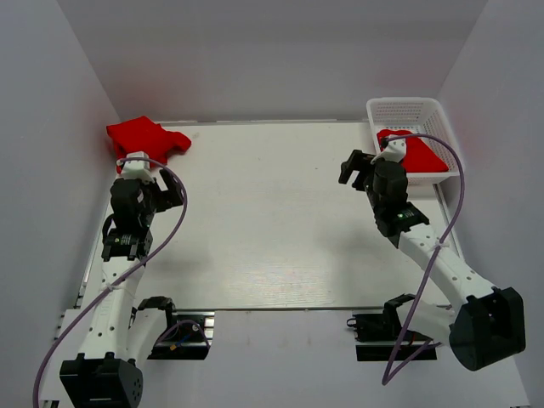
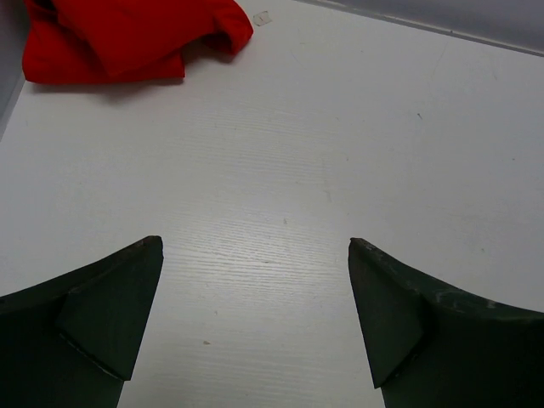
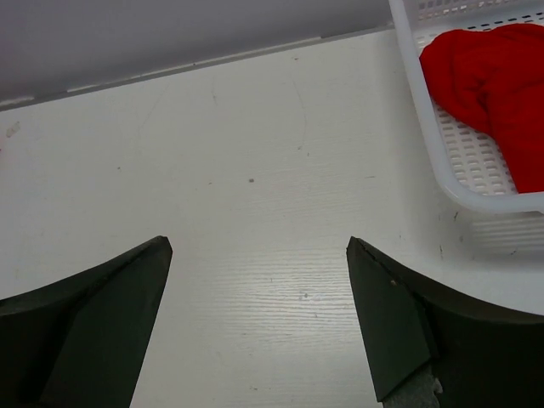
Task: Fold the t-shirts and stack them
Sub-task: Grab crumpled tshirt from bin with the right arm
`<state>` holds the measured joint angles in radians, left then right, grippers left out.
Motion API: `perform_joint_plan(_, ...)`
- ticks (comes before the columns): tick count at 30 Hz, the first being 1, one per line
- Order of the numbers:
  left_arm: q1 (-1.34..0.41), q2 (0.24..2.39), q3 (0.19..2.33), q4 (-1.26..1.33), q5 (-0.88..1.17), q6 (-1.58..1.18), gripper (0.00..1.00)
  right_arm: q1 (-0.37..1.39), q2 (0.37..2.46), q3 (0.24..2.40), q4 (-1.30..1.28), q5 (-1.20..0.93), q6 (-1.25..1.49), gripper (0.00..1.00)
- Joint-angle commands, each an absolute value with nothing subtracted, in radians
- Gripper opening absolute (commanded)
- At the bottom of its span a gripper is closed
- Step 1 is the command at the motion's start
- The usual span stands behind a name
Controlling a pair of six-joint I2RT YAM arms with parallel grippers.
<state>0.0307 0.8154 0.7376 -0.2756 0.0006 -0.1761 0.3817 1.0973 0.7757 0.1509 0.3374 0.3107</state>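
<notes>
Closest to me are the left arm base (image 1: 100, 378) and the right arm base (image 1: 486, 327), bolted at the near edge of the white table (image 1: 272, 255). From them both arms lean forward over the bare middle of the board, each one keeping to its own side.

The left gripper (image 2: 255, 251) hovers above the surface with its jaws wide apart and nothing between them. The right gripper (image 3: 259, 246) is the same: jaws spread, only table under them. I judge they are held open like this because each is ready to reach for cloth and no grasp has begun.

Further back, the task's things lie well apart from each other. One red t-shirt (image 1: 144, 138) lies in a loose heap at the far left corner of the table, just beyond the left gripper. The other red t-shirt (image 1: 422, 156) is bunched inside the white mesh basket (image 1: 406, 105) at the far right corner, near the right gripper. It seems the basket is where a shirt waits, and the open middle is the folding area, so each arm faces the shirt on its side.

Neither shirt looks neatly folded and nothing is stacked, so the task appears to be at its start. The next move probably calls for a low pinch on an edge of loose cloth, which can slip or come up as a lump.
</notes>
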Motion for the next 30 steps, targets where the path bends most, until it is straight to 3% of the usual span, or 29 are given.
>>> perform_joint_plan(1, 0.035, 0.805, 0.77, -0.298, -0.032, -0.179, 1.0, 0.382, 1.126, 0.819, 0.166, 0.376, 0.314, 0.9)
perform_joint_plan(8, 0.035, 0.837, 0.736, -0.201, 0.171, -0.035, 1.0, 0.361, 1.34, 1.075, -0.035, 0.506, 0.295, 0.9)
perform_joint_plan(14, 0.023, 1.028, 0.831, -0.201, 0.183, -0.035, 1.0, 0.209, 1.718, 1.647, -0.36, 0.511, 0.308, 0.9)
perform_joint_plan(15, 0.023, 1.049, 0.842, -0.212, 0.183, -0.035, 1.0, 0.169, 1.753, 1.824, -0.388, 0.485, 0.298, 0.9)
perform_joint_plan(19, 0.023, 1.136, 0.899, -0.186, 0.183, -0.037, 1.0, 0.08, 1.953, 2.094, -0.471, 0.469, 0.29, 0.9)
perform_joint_plan(24, 0.023, 1.215, 0.96, -0.224, 0.215, -0.057, 1.0, -0.066, 2.078, 2.11, -0.531, 0.359, 0.279, 0.9)
perform_joint_plan(30, 0.023, 1.215, 0.951, -0.224, 0.215, -0.057, 1.0, -0.115, 2.155, 2.08, -0.548, 0.302, 0.195, 0.9)
